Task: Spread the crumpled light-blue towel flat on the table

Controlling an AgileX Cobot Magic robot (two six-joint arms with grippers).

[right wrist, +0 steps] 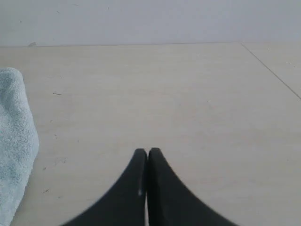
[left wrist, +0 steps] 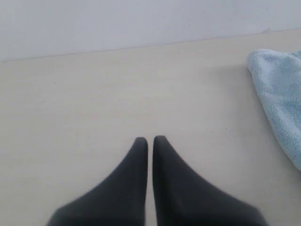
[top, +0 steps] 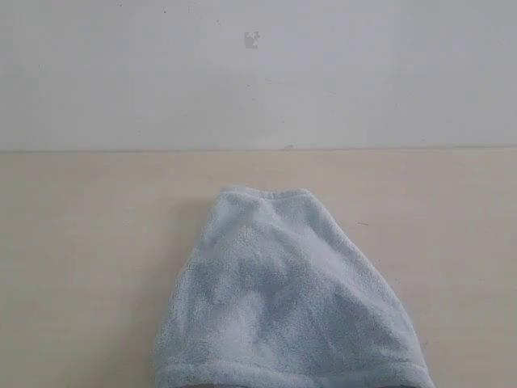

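Pale light-blue fluffy terry towel [top: 283, 299], bunched into 1 rounded, tapering heap on the broad, smooth pale beige table [top: 81, 242]. It sits centrally at the exterior view's lower edge, with a hemmed fold toward the white-grey wall [top: 242, 81]. The 2 black tools, left gripper [left wrist: 150, 140] and right gripper [right wrist: 147, 151], sit over bare table, 1 on each side of the heap, jaws pressed together and holding nothing. This flanking placement probably prepares opposite edges for being drawn apart. No edge is gripped yet, so spreading has not begun.
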